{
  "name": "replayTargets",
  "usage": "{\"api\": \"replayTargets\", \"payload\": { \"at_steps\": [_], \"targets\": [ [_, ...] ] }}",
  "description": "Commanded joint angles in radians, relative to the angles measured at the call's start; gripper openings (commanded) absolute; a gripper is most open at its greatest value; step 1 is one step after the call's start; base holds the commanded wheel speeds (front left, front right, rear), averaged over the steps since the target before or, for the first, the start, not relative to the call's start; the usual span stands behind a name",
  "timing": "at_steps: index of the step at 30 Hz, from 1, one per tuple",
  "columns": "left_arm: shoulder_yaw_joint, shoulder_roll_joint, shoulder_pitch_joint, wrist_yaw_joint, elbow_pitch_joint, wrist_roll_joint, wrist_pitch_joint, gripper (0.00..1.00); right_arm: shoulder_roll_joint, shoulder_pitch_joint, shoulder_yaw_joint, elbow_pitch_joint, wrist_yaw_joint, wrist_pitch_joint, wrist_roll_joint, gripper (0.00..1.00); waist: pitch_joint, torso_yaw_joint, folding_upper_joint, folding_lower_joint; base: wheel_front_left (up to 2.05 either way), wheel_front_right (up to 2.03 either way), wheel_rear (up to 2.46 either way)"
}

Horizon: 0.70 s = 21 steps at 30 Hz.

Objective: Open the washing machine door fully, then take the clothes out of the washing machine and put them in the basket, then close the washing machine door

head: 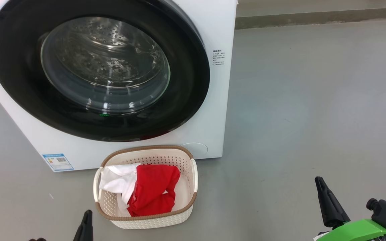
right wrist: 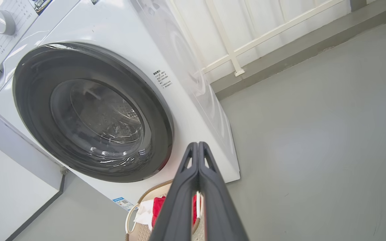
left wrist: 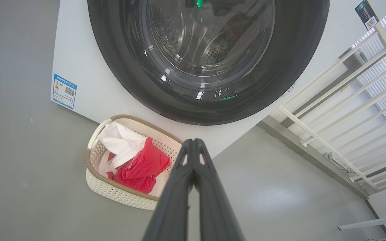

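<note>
The left gripper (left wrist: pixel 193 144) sits low at the near left, just beside the basket's (head: pixel 146 148) near left corner. Its fingers are pressed together tip to tip and point up toward the washing machine (head: pixel 213 127). The right gripper (right wrist: pixel 198 145) stands well apart at the near right on a green bracket (head: pixel 360 231). Its fingers are likewise closed on themselves, tilted slightly left, over grey floor (head: pixel 297 117).

That floor runs wide from the machine's right side to the wall base (head: pixel 313 18) at the far edge. In the left wrist view a white railing (left wrist: pixel 330 110) stands beyond the machine.

The washing machine door (head: pixel 106 67) lies shut, its black frame flat against the white front. The steel drum shows through the glass bowl, though glare makes it hard to tell what is inside. A blue label (head: pixel 58 162) sits at the machine's lower left corner.

The basket stands on the floor just in front of the machine, below the door's lower edge, between the two grippers and nearer the left one. In it lie the clothes (head: pixel 152 190), a crumpled red garment filling the middle and right. A white piece (head: pixel 117 180) is folded against the left handle.
</note>
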Motion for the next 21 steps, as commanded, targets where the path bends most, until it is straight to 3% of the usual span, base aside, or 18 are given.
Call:
{"api": "replayTargets", "payload": {
  "at_steps": [1, 21],
  "targets": [
    [0.023, 0.006, -0.045, -0.012, -0.018, -0.03, 0.007, 0.0, -0.013, -0.056, -0.003, -0.021, -0.002, 0.008, 0.036, 0.0, 0.001, 0.001, 0.0, -0.0001, 0.0, 0.0, 0.0],
    [0.057, -0.004, -0.083, -0.047, 0.007, -0.237, 0.065, 0.0, -0.019, -0.087, -0.02, -0.002, -0.002, 0.064, 0.275, 0.0, 0.008, 0.01, 0.0, -0.0001, 0.0, 0.0, 0.0]
  ]
}}
